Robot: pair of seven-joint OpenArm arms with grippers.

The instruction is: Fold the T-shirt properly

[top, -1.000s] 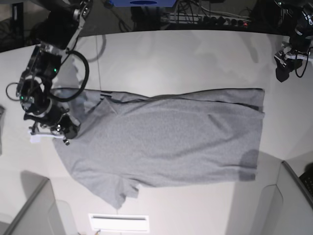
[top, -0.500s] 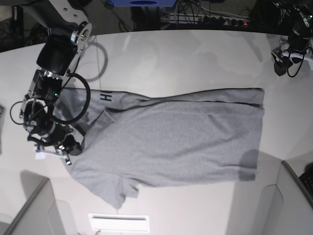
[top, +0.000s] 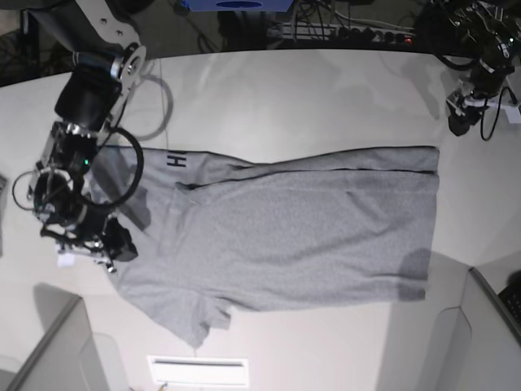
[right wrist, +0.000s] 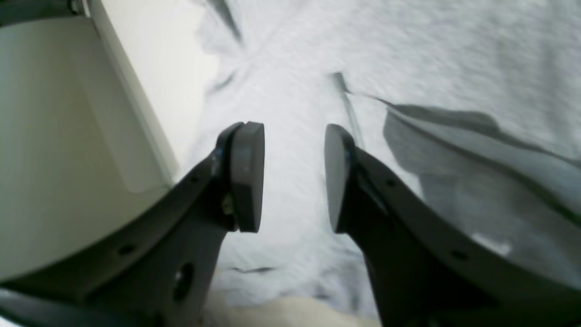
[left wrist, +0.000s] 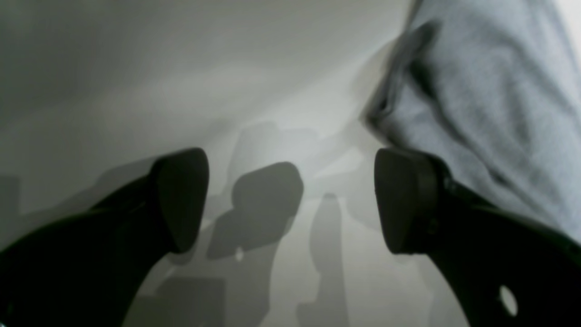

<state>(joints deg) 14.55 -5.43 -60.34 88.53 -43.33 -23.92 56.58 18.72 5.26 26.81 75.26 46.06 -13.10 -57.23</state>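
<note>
Grey T-shirt (top: 285,232) is lying flat across the middle of the table (top: 269,90), with black letters showing near its far left corner. We are holding our right gripper (right wrist: 292,177) over the shirt's left end, fingers slightly apart and pinching nothing. Our left gripper (left wrist: 290,200) is hovering near the table's far right edge beside the hem, fingers spread wide.

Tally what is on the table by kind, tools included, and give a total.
Grey T-shirt: 1
Robot tools: 2, the left tool and the right tool
Total: 3
</note>
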